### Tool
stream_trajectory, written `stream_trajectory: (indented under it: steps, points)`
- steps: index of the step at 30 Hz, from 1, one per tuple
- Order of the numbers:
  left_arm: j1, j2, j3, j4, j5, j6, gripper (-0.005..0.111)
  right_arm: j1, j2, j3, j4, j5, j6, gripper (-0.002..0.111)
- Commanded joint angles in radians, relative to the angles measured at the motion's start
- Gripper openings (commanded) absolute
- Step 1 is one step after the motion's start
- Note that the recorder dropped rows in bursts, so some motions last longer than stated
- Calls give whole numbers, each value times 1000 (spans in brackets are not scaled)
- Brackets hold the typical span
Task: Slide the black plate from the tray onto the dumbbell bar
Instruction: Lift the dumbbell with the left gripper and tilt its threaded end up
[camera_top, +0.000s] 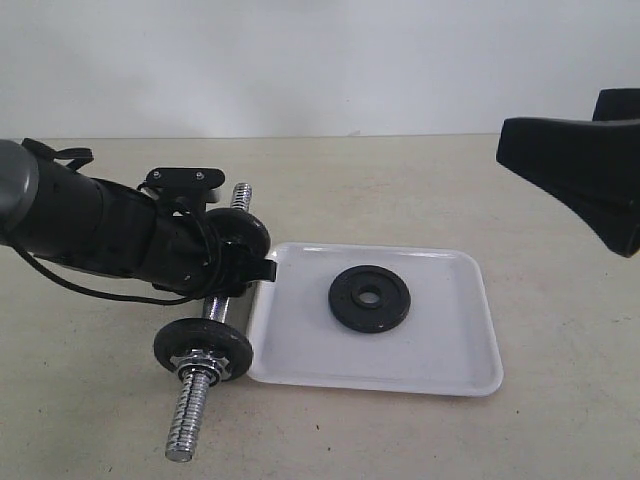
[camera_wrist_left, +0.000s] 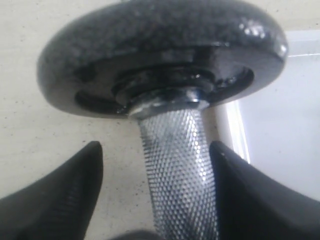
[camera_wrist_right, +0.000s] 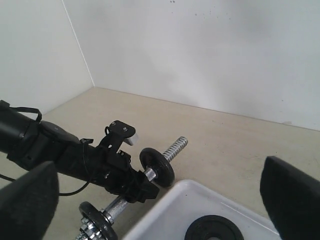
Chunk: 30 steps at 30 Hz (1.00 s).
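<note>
Knurled chrome steel dumbbell bar between left gripper's open jaws, seemingly ungripped: clamp next. Right gripper gapes empty, well off round black plate on white plastic tray.

L claw open, low; R claw open, raised.

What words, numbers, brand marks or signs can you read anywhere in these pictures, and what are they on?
None can be read in any view.
The black plate shows raised rings but no legible lettering or number.
The tray is plain white.
The dumbbell bar and its mounted discs show only thread, knurling and speckled black paint, with no markings.
</note>
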<state>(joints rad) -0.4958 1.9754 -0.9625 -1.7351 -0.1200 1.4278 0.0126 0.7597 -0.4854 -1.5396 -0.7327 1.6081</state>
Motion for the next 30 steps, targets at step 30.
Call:
stream_trajectory:
  steps: [30]
  points:
    - [-2,99,-33,1,24,9,42,-4,0,-3,2,-15,5,105]
